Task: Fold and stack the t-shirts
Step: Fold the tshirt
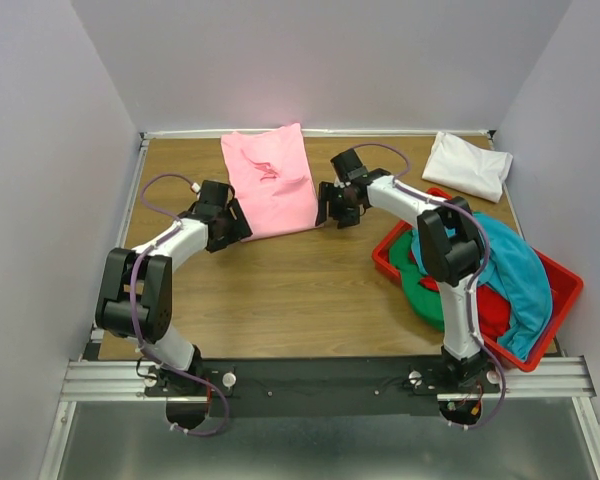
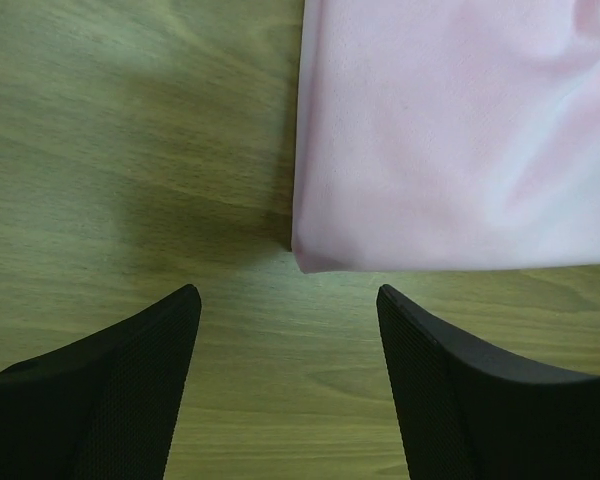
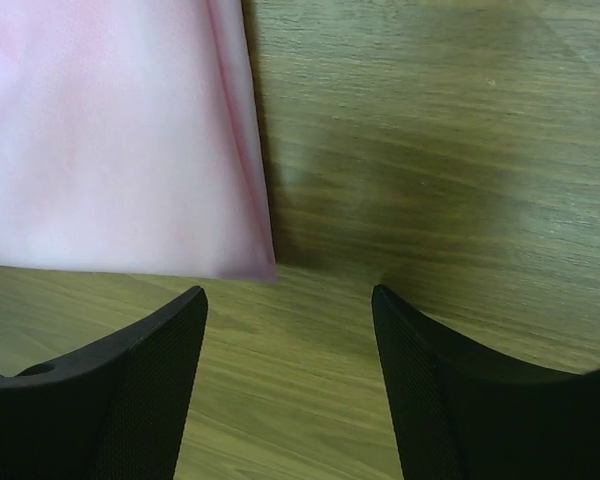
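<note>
Top view: my left pincer (image 1: 242,224) stands at the near left corner of the pink shirt (image 1: 273,180), my right pincer (image 1: 330,212) at its near right corner. The shirt lies flat on the table (image 1: 280,290), reaching away from both. The white shirt (image 1: 468,165) lies folded well beyond the right pincer, off to its right. The bin (image 1: 570,285), piled with other shirts (image 1: 510,265), sits behind that pincer, toward its base.

Left wrist: the left pincer (image 2: 288,291) is spread wide and empty over bare wood. The pink corner (image 2: 450,130) lies just ahead, nearer its right jaw, not between the jaws.

Right wrist: the right pincer (image 3: 288,292) is likewise spread and empty. The pink corner (image 3: 110,130) lies just ahead of its left jaw.

Risks, in my judgement: closing from here catches wood, not cloth. The edge looks doubled, so pinching only the top layer would open the fold. Driving forward low could bunch the hem. Unequal lifts by the two arms would skew the next fold
</note>
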Tool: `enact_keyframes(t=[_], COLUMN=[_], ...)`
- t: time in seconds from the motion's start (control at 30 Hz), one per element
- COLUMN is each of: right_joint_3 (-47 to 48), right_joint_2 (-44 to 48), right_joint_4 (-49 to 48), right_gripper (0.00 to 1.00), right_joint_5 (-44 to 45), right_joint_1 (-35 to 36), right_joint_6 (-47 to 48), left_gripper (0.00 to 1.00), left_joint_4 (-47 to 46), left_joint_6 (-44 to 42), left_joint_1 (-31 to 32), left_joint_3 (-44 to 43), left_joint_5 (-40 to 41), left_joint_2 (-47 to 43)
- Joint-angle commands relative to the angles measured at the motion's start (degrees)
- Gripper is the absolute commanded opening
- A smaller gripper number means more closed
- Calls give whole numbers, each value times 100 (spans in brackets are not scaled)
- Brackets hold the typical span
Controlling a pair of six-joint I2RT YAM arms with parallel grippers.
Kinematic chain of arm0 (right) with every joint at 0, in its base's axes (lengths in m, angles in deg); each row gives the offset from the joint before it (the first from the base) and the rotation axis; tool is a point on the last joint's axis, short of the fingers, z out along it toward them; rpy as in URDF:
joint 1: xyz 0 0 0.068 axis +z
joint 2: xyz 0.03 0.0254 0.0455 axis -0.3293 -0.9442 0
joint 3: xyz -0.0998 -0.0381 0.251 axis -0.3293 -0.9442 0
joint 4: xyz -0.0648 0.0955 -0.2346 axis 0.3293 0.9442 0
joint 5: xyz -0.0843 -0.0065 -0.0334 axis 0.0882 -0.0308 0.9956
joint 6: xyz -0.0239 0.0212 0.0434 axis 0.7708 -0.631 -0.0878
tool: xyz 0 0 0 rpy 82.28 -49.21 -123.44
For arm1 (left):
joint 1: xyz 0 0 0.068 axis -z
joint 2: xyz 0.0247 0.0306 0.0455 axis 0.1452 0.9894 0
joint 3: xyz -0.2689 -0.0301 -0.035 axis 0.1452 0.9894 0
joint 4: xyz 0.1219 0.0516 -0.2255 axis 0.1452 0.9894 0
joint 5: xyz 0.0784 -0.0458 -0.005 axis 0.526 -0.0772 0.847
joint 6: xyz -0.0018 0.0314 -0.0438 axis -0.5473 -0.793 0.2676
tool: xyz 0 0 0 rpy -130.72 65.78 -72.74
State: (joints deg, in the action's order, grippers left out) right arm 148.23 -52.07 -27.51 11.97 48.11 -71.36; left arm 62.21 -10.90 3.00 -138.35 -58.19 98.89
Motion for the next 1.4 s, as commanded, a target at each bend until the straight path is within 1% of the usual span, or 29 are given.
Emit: enact_keyframes(t=[0.0,0.13,0.53,0.8,0.87,0.97,1.03,1.1,1.13,1.2,1.23,1.27,1.33,1.37], right_joint_3=[-138,-41,223,311,293,302,302,302,302,293,284,284,267,267], right_joint_2=[136,39,-207,-330,-348,-383,-392,-401,-401,-392,-392,-392,-383,-383], right_joint_4=[-247,-283,-274,-274,-274,-274,-274,-274,-274,-274,-274,-274,-274,-274], right_gripper=[73,71,62,57,55,51,49,46,45,43,42,40,33,29], right_joint_5=[-49,-49,-190,-172,-172,-199,-216,-225,-242,-251,-251,-260,-295,-304], right_joint_1=[82,91,161,188,188,188,188,188,188,188,188,188,188,188], right_joint_6=[-54,-80,-142,-80,-80,-89,-80,-80,-80,-71,-63,-36,-10,-10], left_gripper=[78,77,66,64,62,57,57,54,50,47,41,38,35,30], left_joint_4=[-227,-236,-280,-385,-412,-403,-412,-438,-447,-464,-482,-499,-535,-578], left_joint_6=[104,104,104,165,165,148,157,165,165,157,148,139,104,86], left_joint_1=[16,25,33,42,42,51,51,60,60,60,60,69,69,77], left_joint_3=[168,160,10,45,10,-8,1,10,10,10,10,19,19,19], left_joint_5=[-123,-88,-123,-132,-132,-132,-132,-132,-132,-132,-132,-132,-289,-308], left_joint_2=[-199,-138,179,346,390,478,495,522,539,592,610,636,671,697])
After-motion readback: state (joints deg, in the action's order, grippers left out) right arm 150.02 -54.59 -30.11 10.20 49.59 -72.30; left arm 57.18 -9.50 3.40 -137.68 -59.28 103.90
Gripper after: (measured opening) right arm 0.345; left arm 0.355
